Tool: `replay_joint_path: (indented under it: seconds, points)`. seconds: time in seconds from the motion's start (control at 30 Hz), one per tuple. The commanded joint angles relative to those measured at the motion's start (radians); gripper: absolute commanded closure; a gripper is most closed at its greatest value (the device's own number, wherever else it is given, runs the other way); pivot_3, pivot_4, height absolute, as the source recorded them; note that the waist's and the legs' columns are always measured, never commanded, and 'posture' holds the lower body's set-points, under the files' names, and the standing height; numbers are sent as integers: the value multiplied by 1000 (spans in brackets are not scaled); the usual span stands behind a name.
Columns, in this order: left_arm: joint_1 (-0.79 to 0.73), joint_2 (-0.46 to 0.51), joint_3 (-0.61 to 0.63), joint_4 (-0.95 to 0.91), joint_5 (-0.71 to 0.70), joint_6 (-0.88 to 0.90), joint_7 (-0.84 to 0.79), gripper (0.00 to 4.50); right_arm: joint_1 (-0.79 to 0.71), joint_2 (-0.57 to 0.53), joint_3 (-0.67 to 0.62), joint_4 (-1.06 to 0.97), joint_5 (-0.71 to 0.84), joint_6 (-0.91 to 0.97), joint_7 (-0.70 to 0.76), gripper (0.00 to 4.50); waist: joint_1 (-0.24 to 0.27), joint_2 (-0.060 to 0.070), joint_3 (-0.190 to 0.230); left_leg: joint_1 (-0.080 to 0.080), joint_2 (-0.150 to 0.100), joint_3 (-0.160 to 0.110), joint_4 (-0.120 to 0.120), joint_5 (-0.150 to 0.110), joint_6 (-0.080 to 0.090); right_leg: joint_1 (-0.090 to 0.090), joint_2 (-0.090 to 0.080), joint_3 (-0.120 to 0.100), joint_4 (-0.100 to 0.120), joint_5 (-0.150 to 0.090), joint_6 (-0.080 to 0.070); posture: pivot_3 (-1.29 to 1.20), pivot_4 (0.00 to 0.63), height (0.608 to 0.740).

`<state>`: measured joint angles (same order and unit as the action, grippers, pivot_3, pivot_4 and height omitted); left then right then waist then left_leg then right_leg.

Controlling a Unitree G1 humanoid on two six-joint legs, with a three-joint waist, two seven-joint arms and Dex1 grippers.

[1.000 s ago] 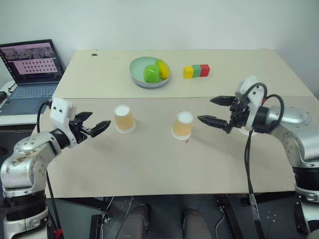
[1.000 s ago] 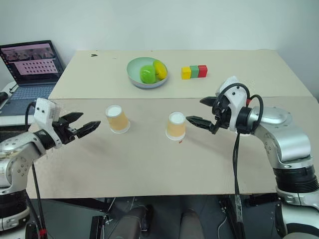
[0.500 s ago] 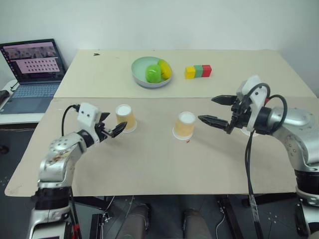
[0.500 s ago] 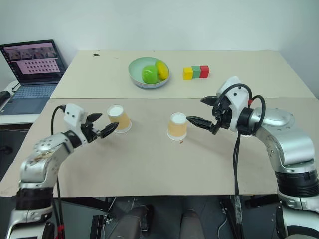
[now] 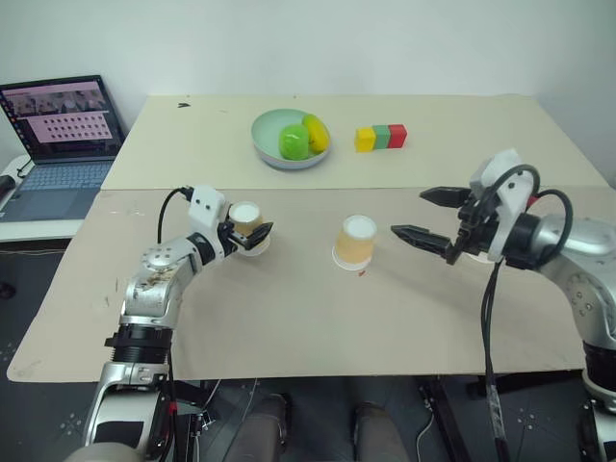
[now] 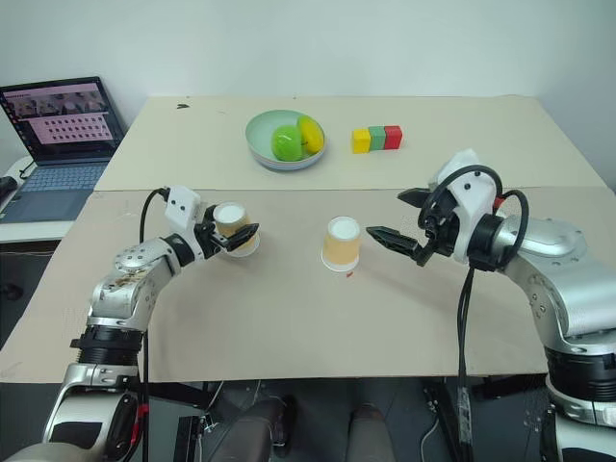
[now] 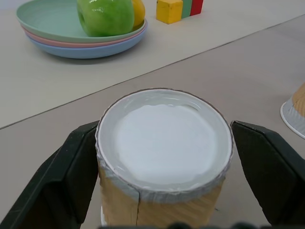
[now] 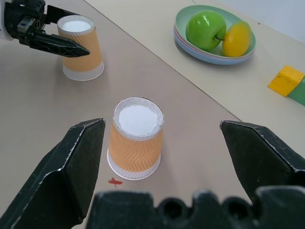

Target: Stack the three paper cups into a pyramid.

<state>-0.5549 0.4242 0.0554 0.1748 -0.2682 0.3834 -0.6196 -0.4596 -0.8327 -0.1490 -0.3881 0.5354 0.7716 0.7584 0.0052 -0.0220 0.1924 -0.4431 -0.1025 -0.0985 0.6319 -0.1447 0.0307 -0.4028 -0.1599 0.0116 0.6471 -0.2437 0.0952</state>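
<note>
We see two paper cups standing upside down on the tabletop (image 5: 318, 318), white bases up. The left cup (image 5: 247, 227) sits between the two black fingers of our left end effector (image 5: 248, 233). In the left wrist view one finger (image 7: 71, 176) looks to be touching the cup's side while the other finger (image 7: 267, 171) stands a little apart from it, so the jaws are still wide open around the cup and do not yet grip it. The cup's rim rests on the tabletop.

The middle cup (image 6: 341, 243) stands well apart from the left one, toward the right, with a small red mark (image 8: 114, 181) on the tabletop just beside its rim. Our right end effector (image 6: 399, 217) hovers to the right of this cup with its jaws spread wide and nothing between them; the cup lies ahead of them in the right wrist view.

On the far side of the tabletop a pale green bowl (image 5: 268, 151) holds a green apple (image 5: 294, 141) and a yellow fruit (image 5: 317, 134). To its right lies a row of yellow, green and red blocks (image 5: 379, 138). An open laptop (image 5: 64, 135) stands off the tabletop at far left.
</note>
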Motion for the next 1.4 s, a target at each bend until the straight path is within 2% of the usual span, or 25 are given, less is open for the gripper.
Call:
replay_joint_path:
  seconds: [0.03, 0.07, 0.33, 0.63, 0.83, 1.4]
  points:
    - [-45, 5, 4, -14, 2, -17, -5, 1547, -2, -13, -45, -44, 18, 6, -13, 0, 0, 0, 0, 0, 0, 0, 0, 0, 0, 0, 0, 0, 0, 0, 0, 0, 150, 740]
    - [-47, 7, -3, -16, 6, -19, -10, 1800, -2, -13, -45, -45, 18, 6, -14, 0, 0, 0, 0, 0, 0, 0, 0, 0, 0, 0, 0, 0, 0, 0, 0, 0, 150, 740]
    - [-89, 9, -30, -40, 16, 3, -9, 1800, -4, -8, -37, -39, 16, 3, -21, 0, -1, 0, 0, 0, 0, 0, 0, 0, 0, 0, 0, 0, 0, 0, 0, 0, 150, 740]
    - [-263, -46, -195, 69, 29, -36, -226, 1800, 47, 2, -76, -108, 39, 37, -79, 0, 5, 0, 0, -1, -1, 0, 1, 0, 0, 1, 0, -1, -1, 0, 1, 0, 150, 740]
    - [-300, -83, -257, 143, 48, -90, -335, 1800, 99, -8, -134, -175, 65, 78, -130, 0, -7, 0, 0, -2, -1, 0, 1, 0, 0, 0, 0, 0, 0, 0, 1, 0, 150, 740]
    - [-316, -183, -251, 239, 70, -136, -349, 1800, 170, -39, -227, -260, 112, 144, -187, 0, -11, 0, 0, -2, -1, 0, 1, 0, 1, 1, -1, -1, 0, 0, 1, 0, 150, 740]
